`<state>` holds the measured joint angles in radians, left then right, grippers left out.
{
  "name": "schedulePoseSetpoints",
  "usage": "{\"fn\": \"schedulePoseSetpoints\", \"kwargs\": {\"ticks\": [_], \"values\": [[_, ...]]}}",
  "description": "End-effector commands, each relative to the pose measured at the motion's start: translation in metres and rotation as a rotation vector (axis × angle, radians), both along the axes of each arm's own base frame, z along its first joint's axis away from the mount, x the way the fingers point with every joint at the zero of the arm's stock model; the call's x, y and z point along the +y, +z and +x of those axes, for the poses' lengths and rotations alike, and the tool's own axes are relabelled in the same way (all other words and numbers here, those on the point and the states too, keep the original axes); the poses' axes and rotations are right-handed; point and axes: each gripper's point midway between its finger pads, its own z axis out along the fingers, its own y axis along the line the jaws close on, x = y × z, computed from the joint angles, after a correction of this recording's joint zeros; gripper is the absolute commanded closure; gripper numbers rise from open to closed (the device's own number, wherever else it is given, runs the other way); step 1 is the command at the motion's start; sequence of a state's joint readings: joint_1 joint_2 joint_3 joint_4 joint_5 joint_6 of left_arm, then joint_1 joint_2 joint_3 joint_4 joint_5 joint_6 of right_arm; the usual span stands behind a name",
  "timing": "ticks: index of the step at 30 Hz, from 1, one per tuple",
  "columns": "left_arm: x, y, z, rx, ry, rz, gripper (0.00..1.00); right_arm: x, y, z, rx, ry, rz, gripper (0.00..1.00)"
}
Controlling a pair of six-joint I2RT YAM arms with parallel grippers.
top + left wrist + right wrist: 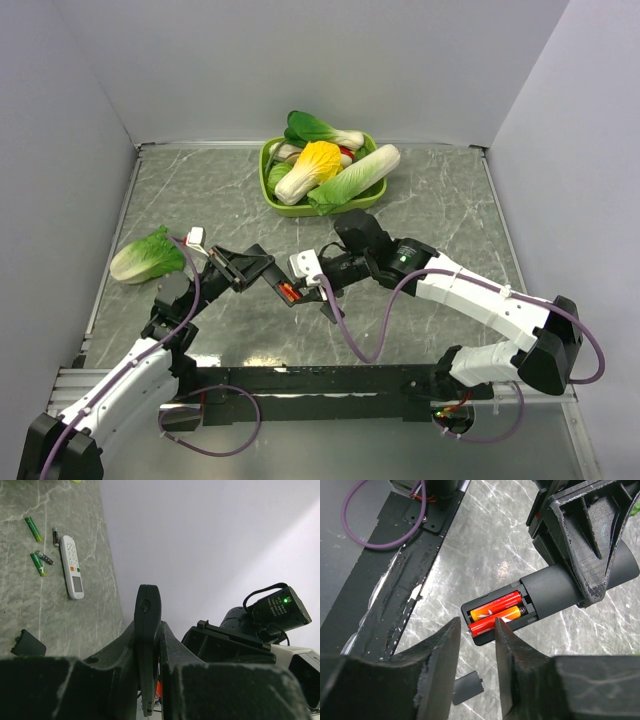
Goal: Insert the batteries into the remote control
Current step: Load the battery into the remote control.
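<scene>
My left gripper (pixel 245 268) is shut on the slim black remote control (pixel 275 282) and holds it above the table, back side up. In the right wrist view the remote (pixel 570 585) has its compartment open, and two red and orange batteries (pixel 495 605) lie side by side in it. My right gripper (pixel 476 630) is open, its fingertips just above the compartment's end, either side of the lower battery (pixel 490 622). In the left wrist view the remote (pixel 148 610) shows edge-on between the fingers. Green batteries (pixel 34 529) and small dark ones (pixel 46 558) lie loose on the table.
A white remote with buttons (pixel 71 567) lies by the loose batteries. A small black cover piece (pixel 467 689) lies on the table below the remote. A green bowl (pixel 268 190) of toy vegetables stands at the back. A lettuce leaf (pixel 148 255) lies at the left.
</scene>
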<state>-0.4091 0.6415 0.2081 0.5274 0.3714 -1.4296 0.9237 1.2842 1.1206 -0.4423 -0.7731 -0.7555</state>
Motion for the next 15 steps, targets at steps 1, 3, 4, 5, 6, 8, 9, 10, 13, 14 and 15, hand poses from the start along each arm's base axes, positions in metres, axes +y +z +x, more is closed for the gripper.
{"fn": "schedulePoseSetpoints", "kwargs": {"ticks": [1,3,4,5,6,8,9,10,13,14,15], "values": [[-0.002,0.035,-0.006,-0.096,-0.025,-0.051,0.99,0.006,0.013,0.000,-0.017,0.030,0.042,0.61],[-0.001,0.035,-0.006,-0.096,-0.024,-0.053,0.99,0.006,0.011,0.001,-0.008,0.021,0.037,0.63],[-0.001,0.035,-0.006,-0.096,-0.021,-0.053,0.99,0.007,0.009,0.003,-0.006,0.011,0.033,0.64],[-0.001,0.036,-0.006,-0.096,-0.022,-0.053,0.99,0.007,0.010,0.004,-0.006,0.004,0.031,0.65],[-0.001,0.036,-0.006,-0.099,-0.021,-0.055,0.99,0.007,0.008,0.003,0.002,0.006,0.025,0.65],[-0.001,0.037,-0.007,-0.099,-0.024,-0.058,0.99,0.007,0.007,0.004,0.008,0.002,0.020,0.67],[-0.001,0.037,-0.007,-0.100,-0.023,-0.059,0.99,0.008,0.006,0.003,0.014,0.003,0.020,0.67],[-0.001,0.038,-0.007,-0.102,-0.023,-0.063,0.99,0.008,0.005,0.003,0.016,0.002,0.019,0.67],[-0.001,0.039,-0.008,-0.101,-0.029,-0.072,0.99,0.009,0.002,0.005,0.025,-0.012,0.018,0.68],[-0.002,0.041,-0.009,-0.107,-0.033,-0.078,0.99,0.010,0.002,0.007,0.027,-0.020,0.017,0.69],[-0.002,0.041,-0.010,-0.109,-0.035,-0.080,0.99,0.010,0.001,0.007,0.032,-0.025,0.013,0.70]]}}
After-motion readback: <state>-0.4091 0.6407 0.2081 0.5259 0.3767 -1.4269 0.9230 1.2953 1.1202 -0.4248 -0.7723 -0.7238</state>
